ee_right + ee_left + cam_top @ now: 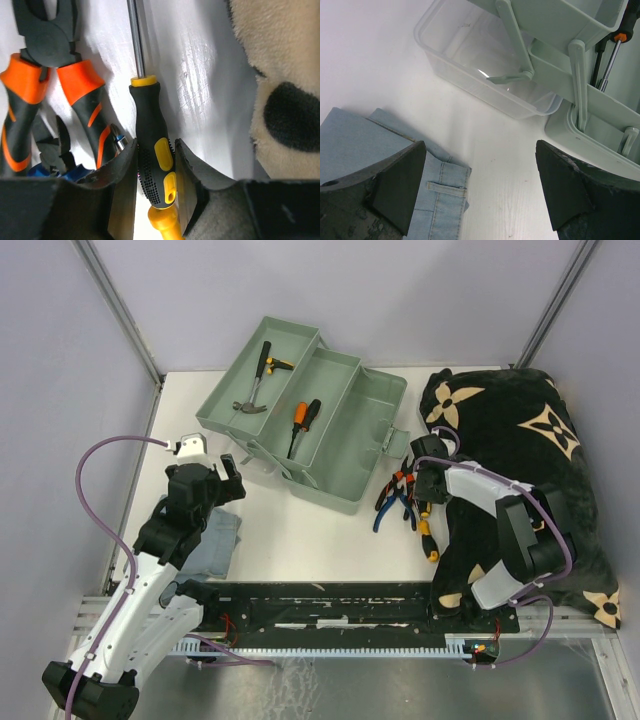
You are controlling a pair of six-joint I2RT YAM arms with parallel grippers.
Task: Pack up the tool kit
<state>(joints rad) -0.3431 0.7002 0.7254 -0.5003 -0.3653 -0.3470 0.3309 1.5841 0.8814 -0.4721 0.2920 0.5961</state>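
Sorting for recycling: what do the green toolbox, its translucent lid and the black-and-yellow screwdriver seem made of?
The pale green rectangular toolbox looks like matte moulded plastic, with rounded edges. Its translucent lid seems glossy plastic, catching glare. The black-and-yellow screwdriver has a dimpled, probably rubbery handle and a shiny metal shaft.

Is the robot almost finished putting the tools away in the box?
About halfway. Done: the small hammer and orange-and-black screwdriver lie in the trays of the open pale green toolbox. In hand: the right gripper pinches the black-and-yellow screwdriver, not in the box yet. To do: the orange-handled pliers and blue-handled pliers on the white table, then closing the box. The left gripper is open, empty.
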